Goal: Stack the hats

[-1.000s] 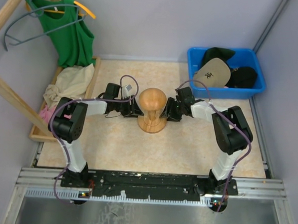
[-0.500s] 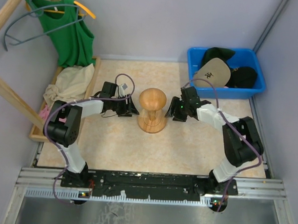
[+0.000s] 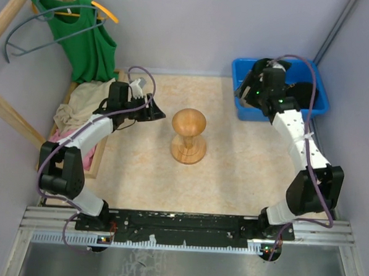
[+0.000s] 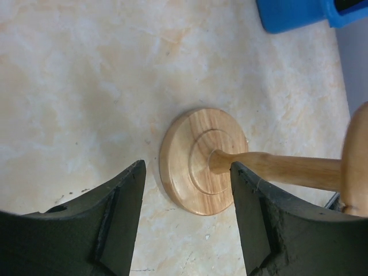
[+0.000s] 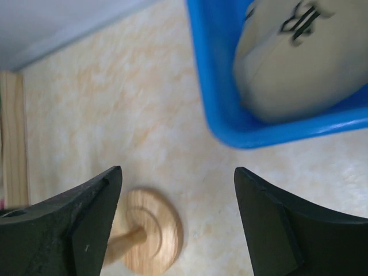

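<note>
A wooden hat stand [image 3: 188,135] stands bare in the middle of the table. A blue bin [image 3: 319,109] at the back right holds the caps. A tan cap [image 5: 293,57] with a dark emblem lies in the bin's near left part. A black cap [image 3: 303,93] lies at the bin's right. My right arm partly hides a dark green cap at the bin's back, and no pink cap shows. My right gripper [image 3: 246,92] [image 5: 177,172] is open and empty above the bin's left wall. My left gripper [image 3: 158,110] [image 4: 187,172] is open and empty, left of the stand and pointing at its base [image 4: 201,161].
A wooden tray [image 3: 111,119] at the left holds cream and pink cloths [image 3: 87,102]. A green sleeveless top [image 3: 84,43] hangs on a hanger from a wooden rail at the back left. Grey walls close in the table on three sides.
Both grippers have drawn back from the stand. The right arm has swung up and right to the blue bin. The left arm has pulled back and left towards the tray.
</note>
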Robot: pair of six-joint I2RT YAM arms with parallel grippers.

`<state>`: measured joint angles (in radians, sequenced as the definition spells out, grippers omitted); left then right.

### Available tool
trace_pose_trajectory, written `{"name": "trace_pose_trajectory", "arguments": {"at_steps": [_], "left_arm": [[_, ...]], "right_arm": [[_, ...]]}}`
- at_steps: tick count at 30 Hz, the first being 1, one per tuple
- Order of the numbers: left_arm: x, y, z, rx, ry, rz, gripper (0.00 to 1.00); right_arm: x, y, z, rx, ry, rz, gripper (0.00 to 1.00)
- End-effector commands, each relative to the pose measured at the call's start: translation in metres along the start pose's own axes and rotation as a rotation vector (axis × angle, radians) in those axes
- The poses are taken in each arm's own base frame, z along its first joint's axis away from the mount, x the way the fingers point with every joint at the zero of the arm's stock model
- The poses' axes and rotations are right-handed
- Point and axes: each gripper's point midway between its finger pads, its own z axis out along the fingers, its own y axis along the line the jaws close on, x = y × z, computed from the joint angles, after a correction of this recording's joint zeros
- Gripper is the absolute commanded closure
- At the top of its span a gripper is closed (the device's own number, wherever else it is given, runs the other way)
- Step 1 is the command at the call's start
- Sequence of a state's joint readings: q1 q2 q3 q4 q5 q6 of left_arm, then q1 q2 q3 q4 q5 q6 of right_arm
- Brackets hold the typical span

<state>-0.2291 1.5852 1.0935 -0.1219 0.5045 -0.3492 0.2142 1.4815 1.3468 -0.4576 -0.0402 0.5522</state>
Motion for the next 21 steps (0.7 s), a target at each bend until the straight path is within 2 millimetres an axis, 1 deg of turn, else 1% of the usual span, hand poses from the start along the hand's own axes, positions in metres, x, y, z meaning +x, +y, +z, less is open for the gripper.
{"name": "trace_pose_trajectory", "arguments": {"at_steps": [1, 2, 3, 5, 6, 9, 11, 14, 15, 17, 19, 21], "left_arm": [[-0.023, -0.025, -0.013, 0.081, -0.062, 0.090, 0.33], [-0.025, -0.028, -0.014, 0.087, -0.069, 0.098, 0.32], [-0.026, -0.029, -0.015, 0.089, -0.072, 0.104, 0.32], [-0.028, -0.033, -0.018, 0.106, -0.076, 0.111, 0.32], [-0.029, -0.036, -0.019, 0.120, -0.079, 0.116, 0.32], [-0.027, -0.041, -0.020, 0.152, -0.079, 0.120, 0.31], [-0.026, -0.042, -0.019, 0.162, -0.072, 0.117, 0.31], [-0.026, -0.043, -0.019, 0.174, -0.064, 0.129, 0.30], [-0.026, -0.042, -0.018, 0.169, -0.063, 0.132, 0.30], [-0.027, -0.039, -0.017, 0.160, -0.061, 0.139, 0.30], [-0.027, -0.036, -0.015, 0.153, -0.058, 0.141, 0.30], [-0.024, -0.031, -0.012, 0.147, -0.046, 0.137, 0.29]], "right_arm": [[-0.064, -0.044, 0.004, 0.178, -0.151, -0.022, 0.16], [-0.076, -0.056, 0.007, 0.218, -0.175, -0.015, 0.13], [-0.085, -0.064, 0.011, 0.242, -0.188, -0.011, 0.09], [-0.100, -0.079, 0.022, 0.272, -0.206, 0.000, 0.04], [-0.106, -0.087, 0.030, 0.279, -0.210, 0.006, 0.03], [-0.127, -0.103, 0.048, 0.279, -0.248, 0.020, 0.02], [-0.139, -0.117, 0.056, 0.296, -0.273, 0.025, 0.02], [-0.159, -0.142, 0.059, 0.339, -0.328, 0.040, 0.01], [-0.167, -0.153, 0.059, 0.345, -0.345, 0.052, 0.01], [-0.179, -0.167, 0.059, 0.357, -0.369, 0.076, 0.01], [-0.189, -0.180, 0.060, 0.367, -0.374, 0.093, 0.02], [-0.194, -0.191, 0.065, 0.379, -0.363, 0.100, 0.02]]}}
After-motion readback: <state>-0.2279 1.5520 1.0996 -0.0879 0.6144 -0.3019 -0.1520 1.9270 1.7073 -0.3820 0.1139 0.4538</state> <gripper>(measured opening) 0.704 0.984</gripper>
